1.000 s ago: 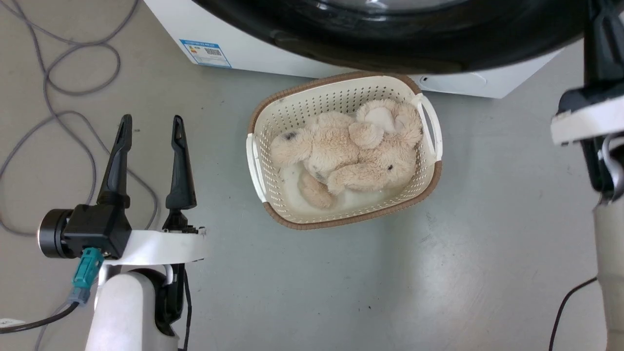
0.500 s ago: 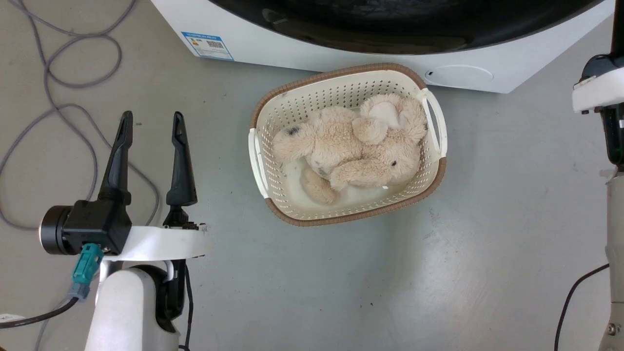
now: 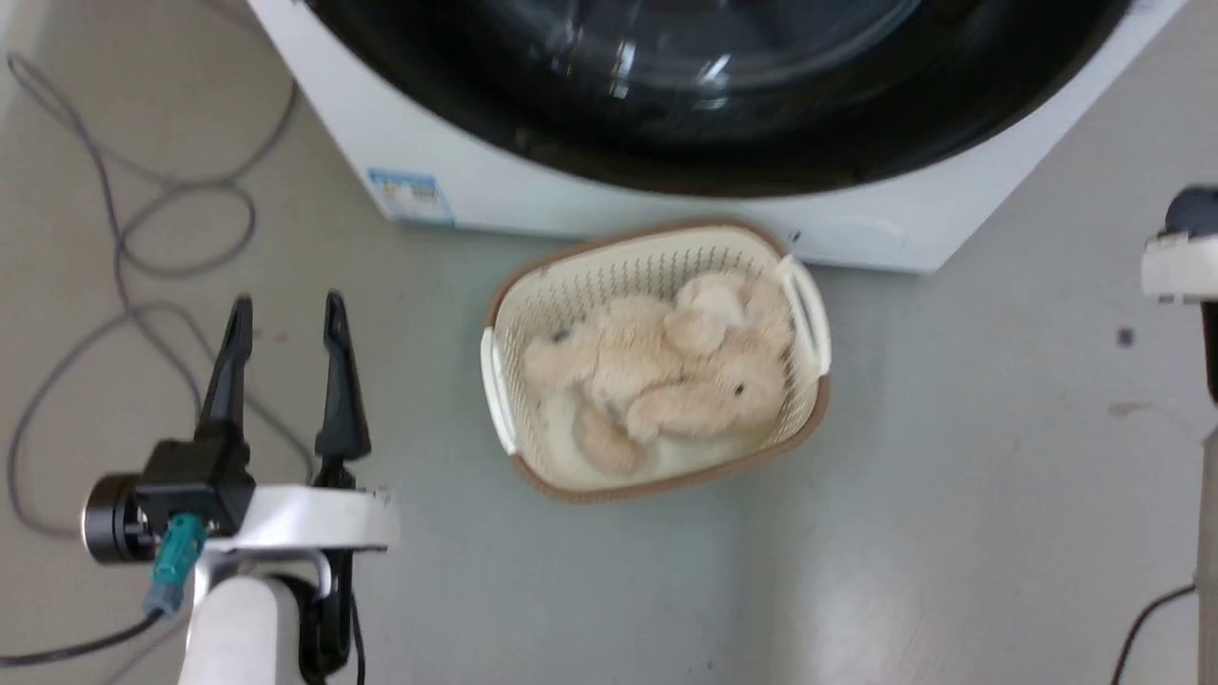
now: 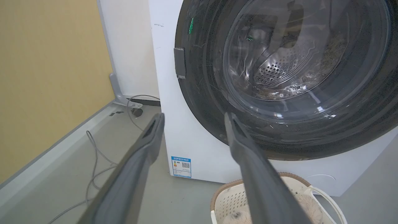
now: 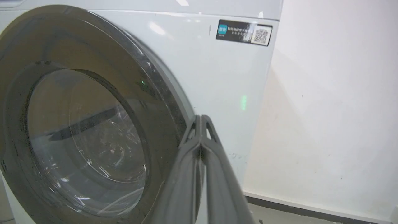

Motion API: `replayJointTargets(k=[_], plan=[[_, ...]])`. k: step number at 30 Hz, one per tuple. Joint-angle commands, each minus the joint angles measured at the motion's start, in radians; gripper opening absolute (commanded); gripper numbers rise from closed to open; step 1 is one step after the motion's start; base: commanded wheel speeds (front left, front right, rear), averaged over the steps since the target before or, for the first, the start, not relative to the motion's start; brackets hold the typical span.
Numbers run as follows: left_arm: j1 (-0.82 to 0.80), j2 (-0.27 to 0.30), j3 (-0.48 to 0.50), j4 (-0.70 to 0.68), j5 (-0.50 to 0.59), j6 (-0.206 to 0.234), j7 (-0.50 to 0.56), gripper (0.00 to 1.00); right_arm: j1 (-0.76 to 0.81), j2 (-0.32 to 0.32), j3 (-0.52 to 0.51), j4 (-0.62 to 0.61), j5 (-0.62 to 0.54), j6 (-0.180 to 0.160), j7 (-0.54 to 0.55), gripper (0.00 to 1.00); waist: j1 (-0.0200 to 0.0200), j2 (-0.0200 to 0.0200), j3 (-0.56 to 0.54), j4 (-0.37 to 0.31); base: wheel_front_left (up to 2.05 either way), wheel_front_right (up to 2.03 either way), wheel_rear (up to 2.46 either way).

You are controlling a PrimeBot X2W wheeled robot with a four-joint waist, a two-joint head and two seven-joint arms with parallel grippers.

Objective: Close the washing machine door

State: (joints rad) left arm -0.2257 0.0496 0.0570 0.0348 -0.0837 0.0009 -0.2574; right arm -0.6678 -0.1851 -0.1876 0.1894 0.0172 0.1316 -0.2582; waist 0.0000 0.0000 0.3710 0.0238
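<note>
The washing machine (image 3: 571, 205) is a white box across the top of the head view. The washing machine door (image 3: 723, 152) lies flat against its front, its glossy black rim framing the glass. In the left wrist view the door (image 4: 202, 93) faces me and the steel drum shows through the glass. My left gripper (image 3: 285, 304) hovers open over the floor at the lower left, apart from the machine, with nothing between its fingers (image 4: 149, 146). My right gripper (image 5: 201, 117) is shut and empty, its tip just right of the door's rim (image 5: 93, 46), in front of the white panel (image 5: 224, 71).
A cream basket (image 3: 500, 381) holding a beige plush toy (image 3: 666, 381) stands on the grey floor in front of the machine. Grey cables (image 3: 143, 238) loop on the floor at the left. My right wrist (image 3: 1180, 271) is at the right edge. A white wall (image 5: 326, 124) is right of the machine.
The door swung from overhanging the basket to flat against the machine's front. The right arm drew back toward the right edge. The head camera shifted, showing more of the machine.
</note>
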Motion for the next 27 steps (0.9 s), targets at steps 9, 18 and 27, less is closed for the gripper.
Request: replayJointTargets(k=[9, 18, 27], plan=[[0.084, 0.001, 0.011, 0.018, 0.025, 0.012, -0.004, 1.0, 0.21, -0.003, 0.101, -0.245, 0.042, -0.001, -0.004, 0.0, 0.0, 0.0, -0.177, -0.078, 0.0, 0.0, 0.0], [0.177, 0.001, 0.002, 0.029, 0.022, 0.031, -0.004, 1.0, 0.446, 0.039, 0.154, -0.207, 0.09, -0.001, -0.004, 1.0, 0.0, 0.0, -0.305, -0.122, 0.0, 0.0, 0.0], [0.253, 0.001, -0.016, 0.024, 0.024, 0.045, -0.004, 1.0, 0.604, 0.079, 0.147, -0.119, 0.136, -0.001, -0.004, 1.0, 0.0, 0.0, -0.376, -0.149, 0.0, 0.0, 0.0]])
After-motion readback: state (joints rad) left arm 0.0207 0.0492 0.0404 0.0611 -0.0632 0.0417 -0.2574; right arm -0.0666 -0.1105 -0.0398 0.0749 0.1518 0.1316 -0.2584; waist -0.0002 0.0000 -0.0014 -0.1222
